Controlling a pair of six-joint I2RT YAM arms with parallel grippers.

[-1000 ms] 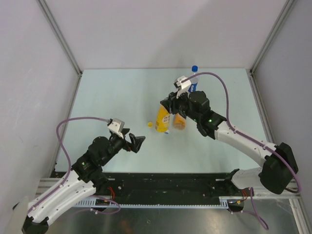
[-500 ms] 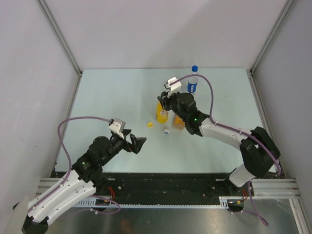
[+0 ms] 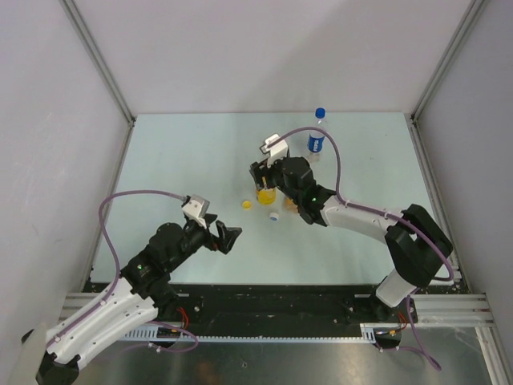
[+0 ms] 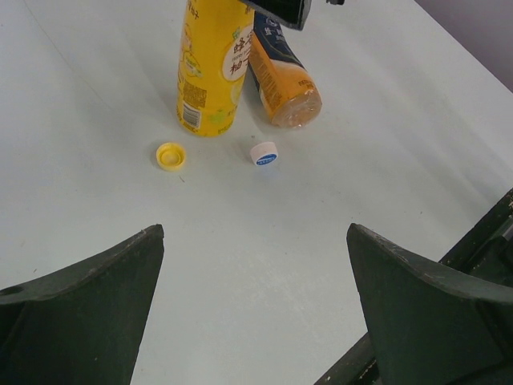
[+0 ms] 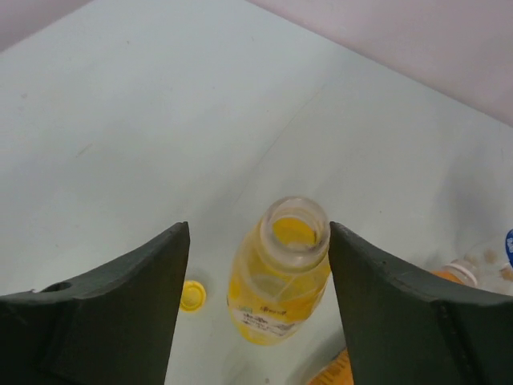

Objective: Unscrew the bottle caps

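Observation:
The yellow bottle [image 3: 265, 192] [image 4: 210, 68] [image 5: 280, 281] stands upright with its neck open. My right gripper [image 3: 264, 178] [image 5: 258, 233] hangs open just above it, one jaw on each side of the neck. The yellow cap [image 3: 247, 204] [image 4: 170, 155] [image 5: 191, 295] and the white cap [image 3: 274, 216] [image 4: 264, 153] lie loose on the table. To the right of the yellow bottle lies the orange bottle [image 3: 292, 205] [image 4: 282, 80] on its side. The clear bottle [image 3: 317, 143] stands at the back with its blue cap [image 3: 320, 113] on. My left gripper [image 3: 228, 238] [image 4: 255, 233] is open and empty, nearer the front.
Grey walls with metal posts [image 3: 104, 60] close in the pale table [image 3: 184, 152] on three sides. A dark rail [image 3: 272, 293] [image 4: 481, 241] runs along the near edge by the arm bases.
The right gripper held the yellow bottle tilted, carried it left, stood it upright, and has opened off it. The left arm has barely moved.

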